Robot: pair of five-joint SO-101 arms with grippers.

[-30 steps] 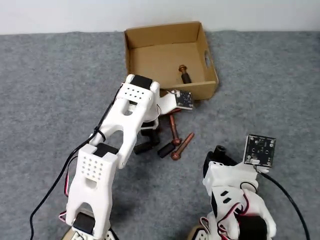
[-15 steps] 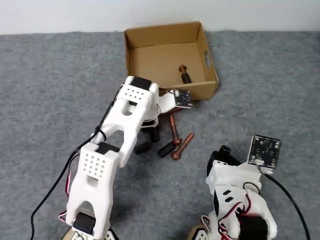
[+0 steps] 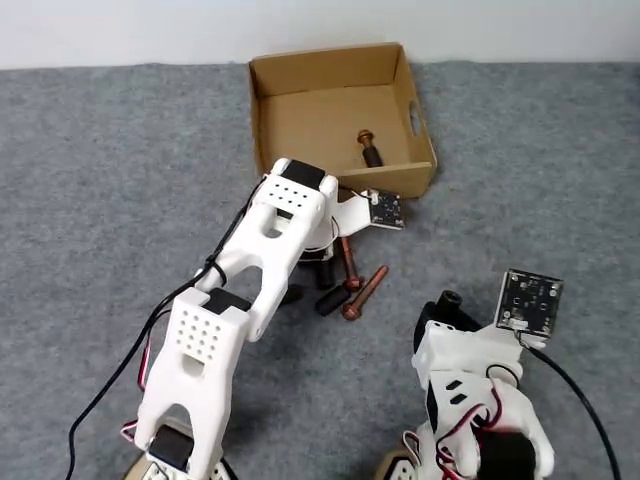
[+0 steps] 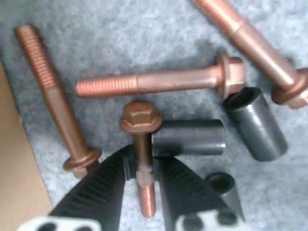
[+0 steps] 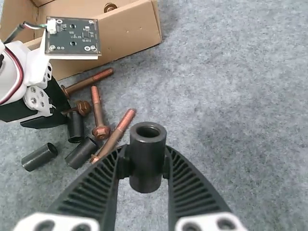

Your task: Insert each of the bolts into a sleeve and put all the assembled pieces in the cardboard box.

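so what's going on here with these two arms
The left gripper is low over the grey carpet beside the cardboard box, its fingers shut on one copper bolt. The right gripper, nearer the arm bases, holds a black sleeve upright, bore facing up. One assembled piece lies in the box. Other bolts and loose sleeves lie on the carpet.

From above, my left arm point(image 3: 262, 262) hides half of one sleeve point(image 3: 291, 294). On the left wrist camera a bolt point(image 4: 250, 44) runs off the edge, and another sleeve point(image 4: 222, 184) sits partly behind the left end effector point(image 4: 143, 162). The right wrist camera crops the cardboard box point(image 5: 120, 33)
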